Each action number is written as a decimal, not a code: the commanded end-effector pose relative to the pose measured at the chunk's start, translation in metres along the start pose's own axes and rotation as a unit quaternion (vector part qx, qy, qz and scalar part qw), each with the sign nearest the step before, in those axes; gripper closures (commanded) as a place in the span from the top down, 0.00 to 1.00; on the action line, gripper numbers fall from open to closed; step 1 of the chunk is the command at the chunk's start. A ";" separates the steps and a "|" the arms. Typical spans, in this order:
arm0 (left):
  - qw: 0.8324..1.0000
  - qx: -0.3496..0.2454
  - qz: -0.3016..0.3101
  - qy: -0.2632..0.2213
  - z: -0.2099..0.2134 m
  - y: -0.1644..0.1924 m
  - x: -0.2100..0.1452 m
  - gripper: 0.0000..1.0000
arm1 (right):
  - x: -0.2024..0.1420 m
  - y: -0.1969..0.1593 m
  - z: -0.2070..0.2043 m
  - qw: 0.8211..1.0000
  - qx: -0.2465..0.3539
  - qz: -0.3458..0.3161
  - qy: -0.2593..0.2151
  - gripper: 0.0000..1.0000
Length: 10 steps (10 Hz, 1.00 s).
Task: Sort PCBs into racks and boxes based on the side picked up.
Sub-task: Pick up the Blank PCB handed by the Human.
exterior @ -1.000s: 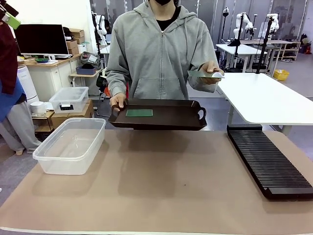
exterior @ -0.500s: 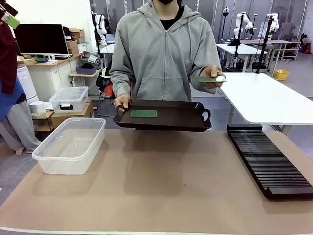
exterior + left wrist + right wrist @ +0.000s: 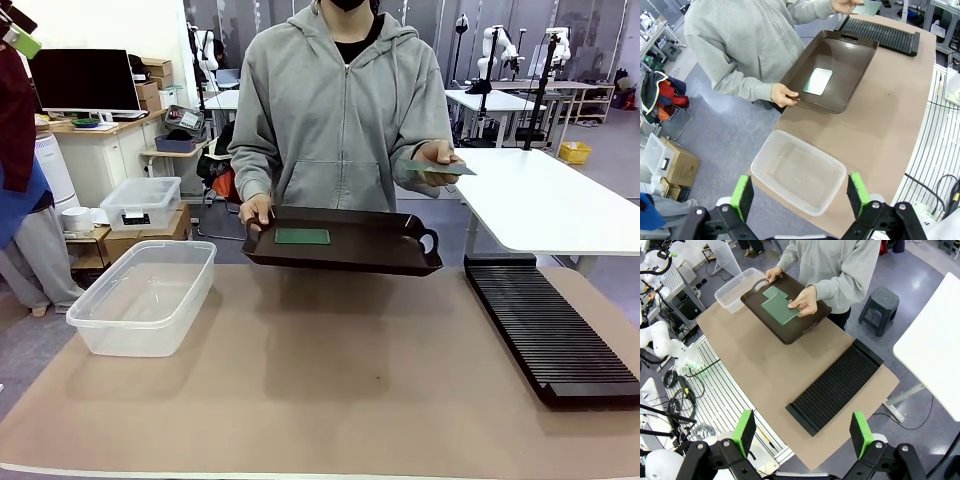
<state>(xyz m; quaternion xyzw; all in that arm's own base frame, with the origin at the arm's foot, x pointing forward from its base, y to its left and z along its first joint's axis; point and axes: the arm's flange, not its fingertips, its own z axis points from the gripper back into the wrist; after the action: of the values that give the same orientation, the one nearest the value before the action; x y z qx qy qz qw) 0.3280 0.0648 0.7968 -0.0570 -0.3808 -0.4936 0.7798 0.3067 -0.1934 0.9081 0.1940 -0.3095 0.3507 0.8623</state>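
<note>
Left claw [image 3: 800, 194], right claw [image 3: 803, 432]: spread wide, empty. Person's hand [image 3: 435, 155] holds thin green circuit board [image 3: 447, 168] far right, near dark brown handled tray [image 3: 340, 259], likely offering me one side.

Bright, even light falls from overhead, and my front view is sharp across its whole depth. The dark brown handled plastic tray [image 3: 385, 240] lays a soft, broad shadow on the tan table mat [image 3: 330, 400] beneath it. The clear translucent plastic tub [image 3: 145, 295] shows pale glints along its rim. In my left wrist view the thin green circuit board [image 3: 818, 81] in the tray glares whitish. Both my wrist views bow straight edges near their borders.
</note>
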 end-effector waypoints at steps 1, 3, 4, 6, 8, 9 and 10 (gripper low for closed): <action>1.000 0.001 0.000 0.002 0.000 0.000 -0.001 1.00 | 0.000 0.002 0.000 1.000 0.001 0.002 0.001 1.00; 1.000 0.001 0.000 0.002 0.000 0.000 -0.001 1.00 | 0.000 0.002 0.000 1.000 0.001 0.002 0.001 1.00; 1.000 0.001 0.000 0.002 0.000 0.000 -0.001 1.00 | 0.000 0.002 0.000 1.000 0.001 0.002 0.001 1.00; 1.000 0.001 0.000 0.002 0.000 0.000 -0.001 1.00 | 0.000 0.000 0.000 1.000 0.000 0.000 0.000 1.00; 1.000 0.001 0.000 0.002 0.000 0.000 -0.001 1.00 | 0.004 -0.004 -0.015 0.997 0.074 -0.028 0.014 1.00; 1.000 0.001 0.000 0.002 0.000 0.000 -0.001 1.00 | 0.007 -0.007 -0.022 0.995 0.094 -0.040 0.014 1.00; 1.000 0.001 0.000 0.002 0.000 0.000 -0.001 1.00 | 0.004 0.005 -0.024 0.992 0.113 -0.056 0.025 1.00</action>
<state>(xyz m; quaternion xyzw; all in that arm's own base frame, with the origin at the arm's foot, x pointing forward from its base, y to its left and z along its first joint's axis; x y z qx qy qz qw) 0.3279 0.0649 0.7969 -0.0569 -0.3809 -0.4936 0.7797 0.3286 -0.1733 0.8784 0.2690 -0.2560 0.3524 0.8590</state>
